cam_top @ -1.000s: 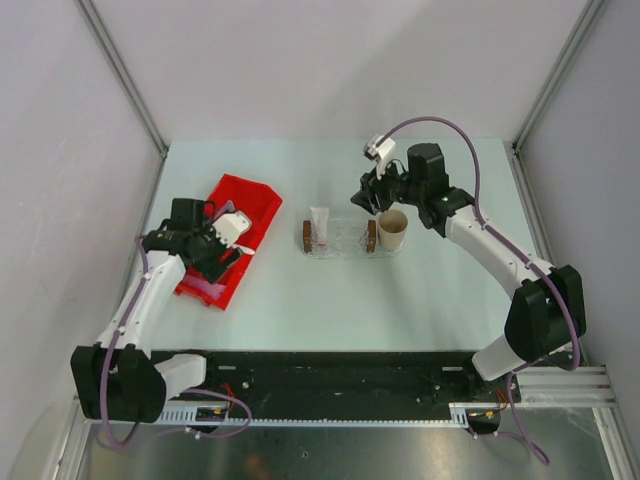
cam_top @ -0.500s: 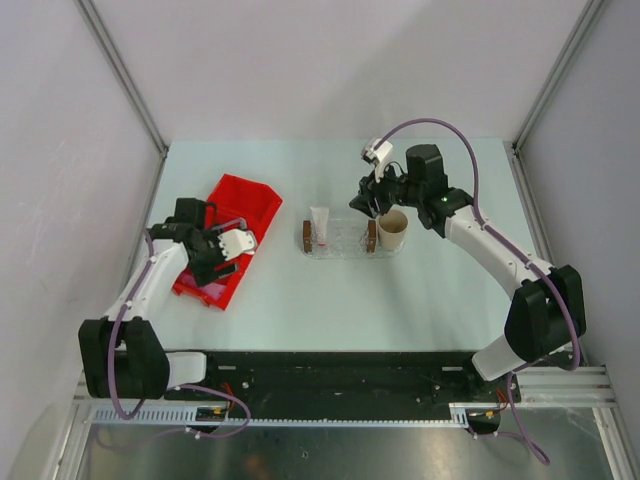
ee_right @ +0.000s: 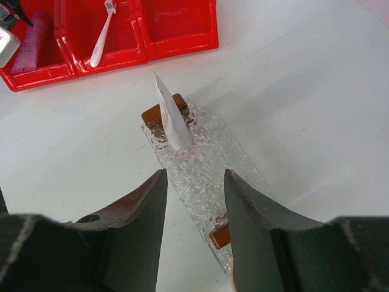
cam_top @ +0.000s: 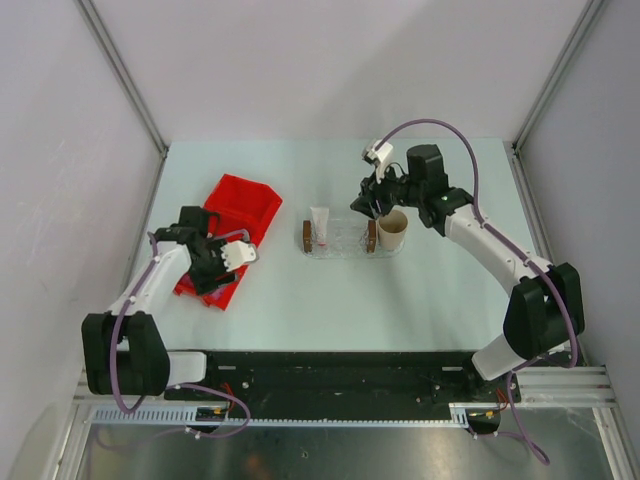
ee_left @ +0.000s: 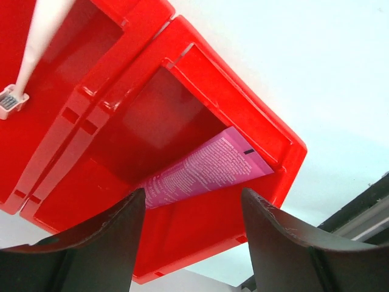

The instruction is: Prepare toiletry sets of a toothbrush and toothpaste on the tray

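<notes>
Magenta-pink toothpaste tube (ee_left: 203, 167) lies in the end compartment of the red bin (ee_left: 234, 103), straight ahead of the left gripper (ee_left: 191, 204), whose jaws stand wide and empty. The tube's long axis runs nearly from finger to finger, so a wrist turn looks needed. The left arm is far nearer. One white toothbrush (ee_left: 37, 42) lies in the neighbouring compartment. One white tube (ee_right: 171, 121) leans in the single clear tray (ee_right: 209, 176), under the right gripper (ee_right: 194, 182), jaws parted, holding nothing.
</notes>
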Action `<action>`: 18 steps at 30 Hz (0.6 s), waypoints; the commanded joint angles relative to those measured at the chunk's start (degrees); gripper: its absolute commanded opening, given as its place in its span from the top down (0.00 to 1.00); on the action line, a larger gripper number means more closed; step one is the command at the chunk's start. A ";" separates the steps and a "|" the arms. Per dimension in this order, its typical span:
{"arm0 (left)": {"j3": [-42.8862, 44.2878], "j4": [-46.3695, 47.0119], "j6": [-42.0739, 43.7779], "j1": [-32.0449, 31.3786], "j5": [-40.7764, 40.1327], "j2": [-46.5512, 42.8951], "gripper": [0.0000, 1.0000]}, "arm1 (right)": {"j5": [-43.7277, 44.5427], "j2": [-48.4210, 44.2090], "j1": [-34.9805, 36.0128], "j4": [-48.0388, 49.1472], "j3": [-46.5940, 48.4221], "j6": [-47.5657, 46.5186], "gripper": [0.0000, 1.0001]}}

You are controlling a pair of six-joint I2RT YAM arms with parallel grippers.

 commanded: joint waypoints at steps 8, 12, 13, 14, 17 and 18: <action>0.70 -0.93 4.16 0.53 4.35 3.82 0.28 | -1.37 1.09 -0.17 0.22 -0.20 0.55 0.53; 0.96 -0.93 5.57 0.53 3.12 6.64 0.27 | -1.37 1.44 -0.08 0.22 -0.11 0.55 0.54; 1.31 -0.84 6.18 0.53 2.94 7.25 0.27 | -1.37 1.53 -0.17 0.22 -0.20 0.55 0.54; 1.49 -0.84 6.27 0.53 2.94 7.69 0.27 | -1.37 1.62 -0.17 0.22 -0.20 0.55 0.54; 2.45 -0.84 6.54 0.53 3.11 9.63 0.26 | -1.29 1.80 -0.08 0.04 -0.28 0.46 0.54; 2.63 -0.84 6.54 0.53 3.20 10.59 0.25 | -1.37 1.88 -0.17 0.04 -0.28 0.37 0.54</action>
